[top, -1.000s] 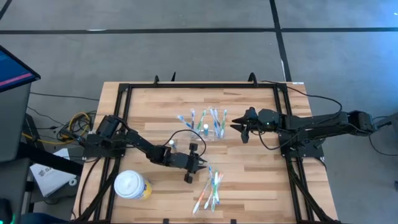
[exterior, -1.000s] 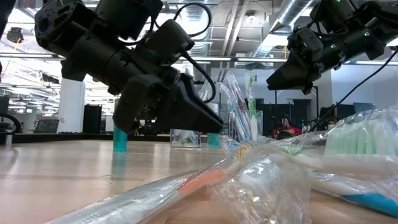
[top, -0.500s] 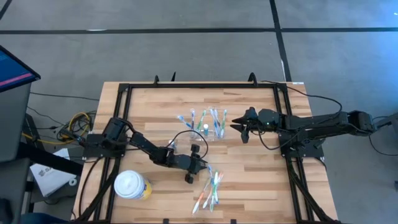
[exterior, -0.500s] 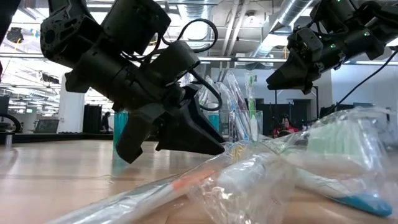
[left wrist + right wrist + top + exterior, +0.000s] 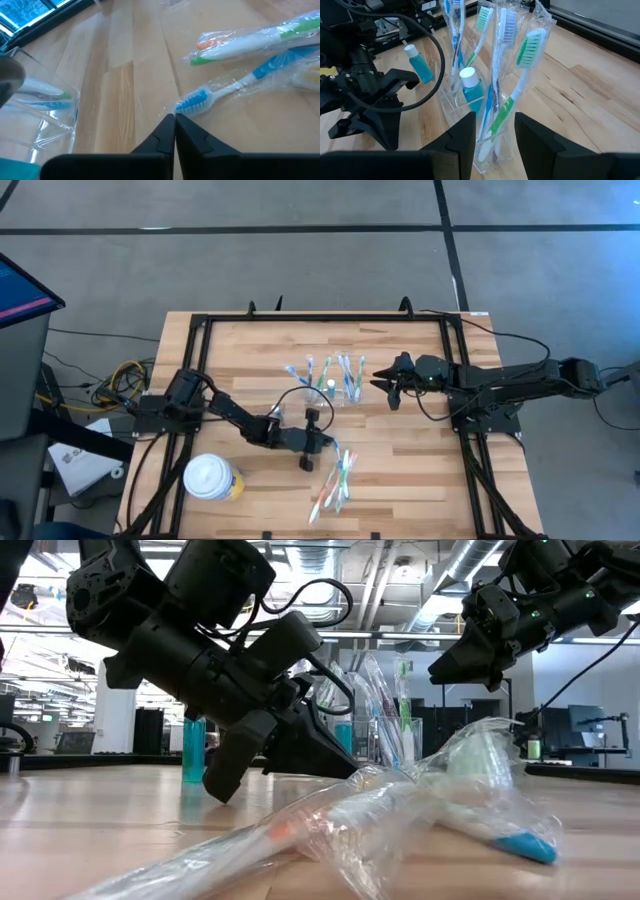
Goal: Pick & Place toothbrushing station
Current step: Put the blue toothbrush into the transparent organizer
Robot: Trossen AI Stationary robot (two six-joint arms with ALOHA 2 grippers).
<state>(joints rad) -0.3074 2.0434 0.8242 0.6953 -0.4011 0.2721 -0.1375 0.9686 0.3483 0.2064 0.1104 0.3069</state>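
Observation:
The toothbrushing station (image 5: 338, 394), a clear holder with several wrapped toothbrushes and a small blue bottle standing in it, is at the table's middle; its clear wall (image 5: 449, 102) shows close in the right wrist view. Nearer the front edge lies a loose pile of wrapped toothbrushes (image 5: 338, 480). My left gripper (image 5: 327, 448) is low at that pile's far end, shut on the wrapper of a blue-bristled toothbrush (image 5: 235, 85). My right gripper (image 5: 378, 383) hangs open just right of the station, above the table, touching nothing. My left gripper pinches the clear wrapper's end (image 5: 172, 109), just beyond the toothbrush's blue bristle head, between its two fingertips. The fingers slant down from the table's left and point roughly across the brush. The wrapped toothbrush lies on the table.
A yellow cup with a white lid (image 5: 210, 478) stands at the front left. A small blue bottle (image 5: 193, 750) stands on the table left of the station. Black frame rails (image 5: 200, 380) run along the table's sides and far edge.
My left gripper has tipped down onto the far end of the toothbrush pile and shut there, taking hold of the wrapper. The wrapped toothbrushes have shifted and bunched slightly.

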